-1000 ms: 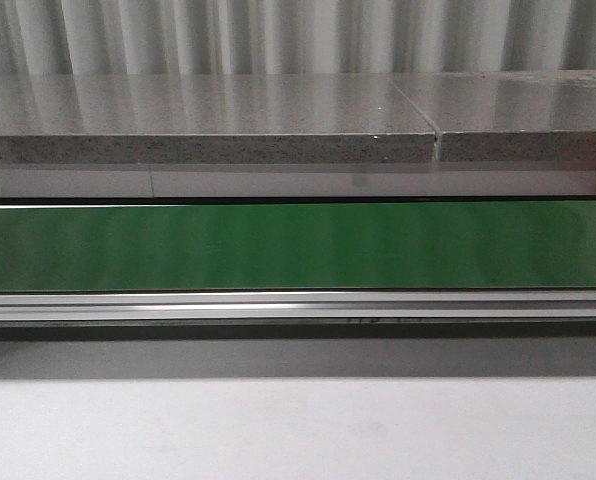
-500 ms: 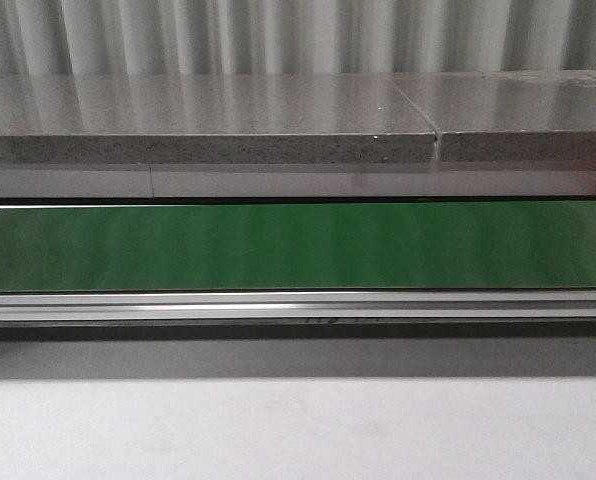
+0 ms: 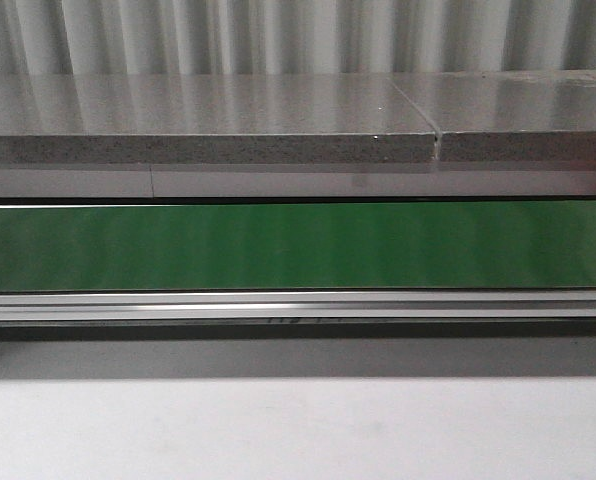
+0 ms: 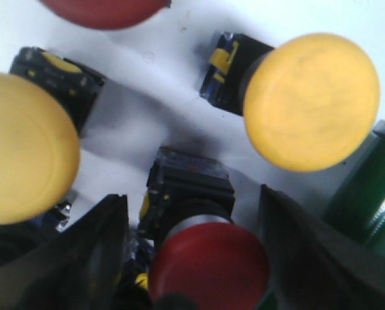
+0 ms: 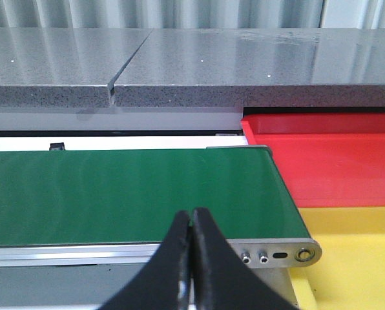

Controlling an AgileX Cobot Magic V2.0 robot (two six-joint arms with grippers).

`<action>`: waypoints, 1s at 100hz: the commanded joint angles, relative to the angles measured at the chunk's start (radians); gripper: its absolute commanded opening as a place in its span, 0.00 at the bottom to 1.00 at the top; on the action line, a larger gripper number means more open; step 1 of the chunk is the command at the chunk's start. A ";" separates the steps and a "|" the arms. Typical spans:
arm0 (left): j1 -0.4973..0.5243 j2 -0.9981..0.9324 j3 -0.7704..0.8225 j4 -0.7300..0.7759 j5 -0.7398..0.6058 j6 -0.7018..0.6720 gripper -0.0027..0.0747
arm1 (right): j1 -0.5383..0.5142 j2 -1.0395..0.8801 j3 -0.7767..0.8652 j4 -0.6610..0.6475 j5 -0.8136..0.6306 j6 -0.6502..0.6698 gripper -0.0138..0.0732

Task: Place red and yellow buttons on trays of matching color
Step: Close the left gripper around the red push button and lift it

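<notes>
Left wrist view showed left gripper (image 4: 192,252) spread wide, fingers either side of red button (image 4: 208,268), not touching it. Two yellow buttons (image 4: 312,100) lay beyond on white surface. Right gripper (image 5: 190,236) was closed, empty, before green belt (image 5: 128,194). Yellow tray (image 5: 354,258) sat right of belt, red tray (image 5: 328,158) behind it.

Red button (image 4: 105,11) cut off at frame edge, green button (image 4: 367,197) partly out of frame, yellow tray (image 5: 354,258) cropped.
</notes>
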 commanded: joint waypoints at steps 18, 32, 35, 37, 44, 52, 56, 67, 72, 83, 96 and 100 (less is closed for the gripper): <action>0.004 -0.050 -0.031 -0.021 -0.020 0.000 0.43 | 0.001 -0.015 -0.019 -0.001 -0.077 -0.008 0.09; 0.004 -0.050 -0.031 -0.021 -0.025 0.000 0.37 | 0.001 -0.015 -0.019 -0.001 -0.077 -0.008 0.09; 0.004 -0.050 -0.031 -0.021 -0.025 0.000 0.36 | 0.001 -0.015 -0.019 -0.001 -0.077 -0.008 0.09; 0.004 -0.050 -0.031 -0.021 -0.025 0.000 0.35 | 0.001 -0.015 -0.019 -0.001 -0.077 -0.008 0.09; 0.004 -0.056 -0.031 -0.021 -0.025 0.000 0.34 | 0.001 -0.015 -0.019 -0.001 -0.077 -0.008 0.09; 0.004 -0.069 -0.031 -0.021 -0.025 0.002 0.34 | 0.001 -0.015 -0.019 -0.001 -0.077 -0.008 0.09; 0.004 -0.079 -0.031 -0.021 -0.021 0.020 0.34 | 0.001 -0.015 -0.019 -0.001 -0.077 -0.008 0.09; 0.002 -0.118 -0.031 -0.021 -0.012 0.045 0.34 | 0.001 -0.015 -0.019 -0.001 -0.077 -0.008 0.09; 0.002 -0.138 -0.031 -0.021 -0.012 0.045 0.34 | 0.001 -0.015 -0.019 -0.001 -0.077 -0.008 0.09; -0.005 -0.187 -0.031 -0.021 -0.003 0.068 0.34 | 0.001 -0.015 -0.019 -0.001 -0.077 -0.008 0.09; -0.013 -0.254 -0.025 -0.021 0.019 0.084 0.34 | 0.001 -0.015 -0.019 -0.001 -0.077 -0.008 0.09; -0.018 -0.277 -0.023 -0.021 0.019 0.097 0.34 | 0.001 -0.015 -0.019 -0.001 -0.077 -0.008 0.09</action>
